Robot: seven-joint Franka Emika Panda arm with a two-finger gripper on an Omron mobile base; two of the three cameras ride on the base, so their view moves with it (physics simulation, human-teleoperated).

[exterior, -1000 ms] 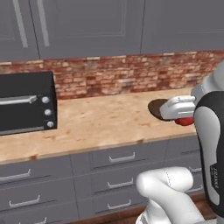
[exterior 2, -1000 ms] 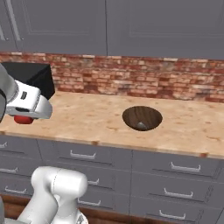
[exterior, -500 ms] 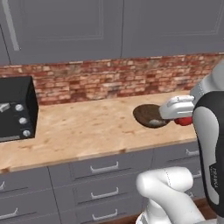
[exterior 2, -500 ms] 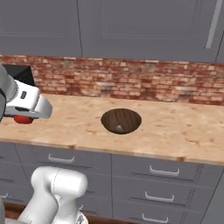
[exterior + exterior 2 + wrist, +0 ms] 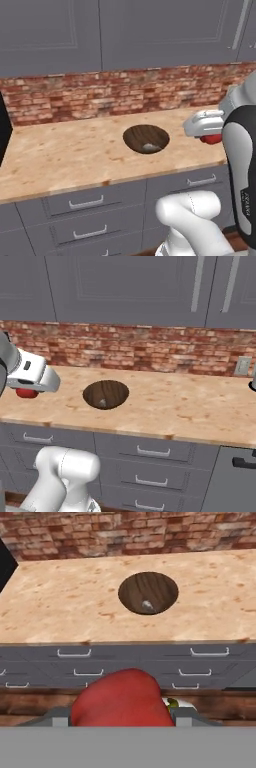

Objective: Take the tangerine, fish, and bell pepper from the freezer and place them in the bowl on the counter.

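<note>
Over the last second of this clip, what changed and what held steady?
The base drove sideways along the counter, so the whole view shifted: the black oven slid out at the left and the bowl came toward the middle. The hand stayed where it was relative to the base, still carrying the bell pepper. Nothing was let go.

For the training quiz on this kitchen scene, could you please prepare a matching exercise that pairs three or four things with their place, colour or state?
Things:
1. bell pepper
2. bowl
3. counter
4. gripper

Descriptions:
A. beige-orange speckled worktop below the brick wall
B. glossy red, held off the counter's front edge
C. dark brown, resting on the counter
D. shut on the red fruit

Pairs: 1-B, 2-C, 3-A, 4-D
</note>
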